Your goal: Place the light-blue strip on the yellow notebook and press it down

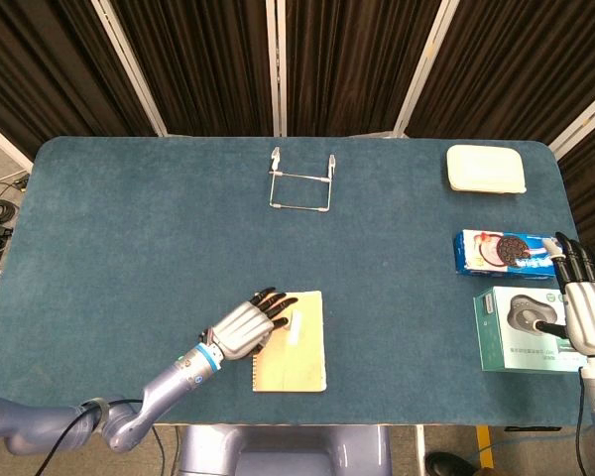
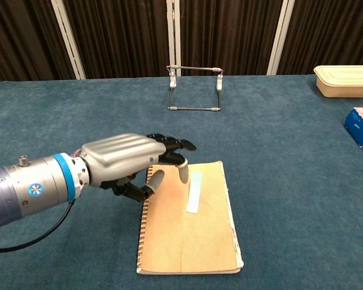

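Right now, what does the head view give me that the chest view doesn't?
Only the head view shows the right hand, open over the green product box at the table's right edge, and the whole cookie pack. Only the chest view shows, from the side, a gap between the left hand and the light-blue strip, which lies flat and untouched on the yellow notebook. Both share the notebook, strip, left hand, wire stand and cream container.
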`<control>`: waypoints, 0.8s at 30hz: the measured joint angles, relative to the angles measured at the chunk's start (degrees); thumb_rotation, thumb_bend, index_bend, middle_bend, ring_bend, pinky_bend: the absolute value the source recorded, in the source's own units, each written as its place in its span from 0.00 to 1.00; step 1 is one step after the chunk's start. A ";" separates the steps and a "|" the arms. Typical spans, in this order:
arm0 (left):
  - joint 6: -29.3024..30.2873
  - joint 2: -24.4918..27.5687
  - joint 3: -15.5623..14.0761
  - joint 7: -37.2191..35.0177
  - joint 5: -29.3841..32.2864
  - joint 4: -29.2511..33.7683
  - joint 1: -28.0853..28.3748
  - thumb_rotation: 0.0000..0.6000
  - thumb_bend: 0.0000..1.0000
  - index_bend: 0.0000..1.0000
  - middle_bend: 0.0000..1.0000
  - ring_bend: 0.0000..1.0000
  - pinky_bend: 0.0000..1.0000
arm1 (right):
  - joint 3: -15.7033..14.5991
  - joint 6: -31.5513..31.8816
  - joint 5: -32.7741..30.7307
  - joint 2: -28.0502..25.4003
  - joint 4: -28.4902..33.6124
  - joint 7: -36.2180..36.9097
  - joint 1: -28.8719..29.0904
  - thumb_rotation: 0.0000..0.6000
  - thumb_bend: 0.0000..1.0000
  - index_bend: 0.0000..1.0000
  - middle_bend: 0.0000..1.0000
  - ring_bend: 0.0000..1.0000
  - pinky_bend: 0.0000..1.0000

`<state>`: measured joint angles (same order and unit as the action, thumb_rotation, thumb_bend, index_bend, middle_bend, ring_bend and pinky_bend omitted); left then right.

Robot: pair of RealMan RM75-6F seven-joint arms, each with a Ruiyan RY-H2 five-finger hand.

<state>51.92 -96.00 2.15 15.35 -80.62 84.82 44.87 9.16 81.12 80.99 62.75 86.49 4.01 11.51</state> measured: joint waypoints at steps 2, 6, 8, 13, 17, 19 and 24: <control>1.12 1.50 0.47 -0.46 -0.31 1.14 -0.33 1.00 0.78 0.26 0.00 0.00 0.00 | -0.07 -0.07 0.12 0.01 0.10 -0.07 0.03 1.00 0.00 0.00 0.00 0.00 0.00; 4.84 5.74 1.36 -1.20 -0.88 3.99 -1.84 1.00 0.28 0.07 0.00 0.00 0.00 | -0.18 -0.11 0.35 0.11 0.23 -0.23 0.08 1.00 0.00 0.00 0.00 0.00 0.00; 7.16 7.57 1.60 -1.03 -0.86 5.16 -3.04 1.00 0.05 0.00 0.00 0.00 0.00 | -0.21 -0.17 0.27 0.15 0.27 -0.50 0.08 1.00 0.00 0.00 0.00 0.00 0.00; 16.03 12.73 1.87 2.26 0.28 9.06 -8.48 1.00 0.00 0.00 0.00 0.00 0.00 | -0.20 -0.17 -0.32 0.18 0.76 -2.06 -0.06 1.00 0.00 0.00 0.00 0.00 0.00; 23.92 16.71 1.23 4.39 0.59 11.31 -14.11 1.00 0.00 0.00 0.00 0.00 0.00 | -0.11 0.23 -0.78 0.07 1.40 -2.86 -0.40 1.00 0.00 0.00 0.00 0.00 0.00; 27.79 18.81 0.50 4.99 0.57 12.08 -17.46 1.00 0.00 0.00 0.00 0.00 0.00 | -0.03 0.49 -0.86 0.01 1.61 -3.02 -0.52 1.00 0.00 0.00 0.00 0.00 0.00; 33.07 22.91 -1.81 4.25 0.14 12.98 -23.49 1.00 0.00 0.00 0.00 0.00 0.00 | -0.01 0.97 -0.73 -0.06 1.89 -3.52 -0.76 1.00 0.00 0.00 0.00 0.00 0.00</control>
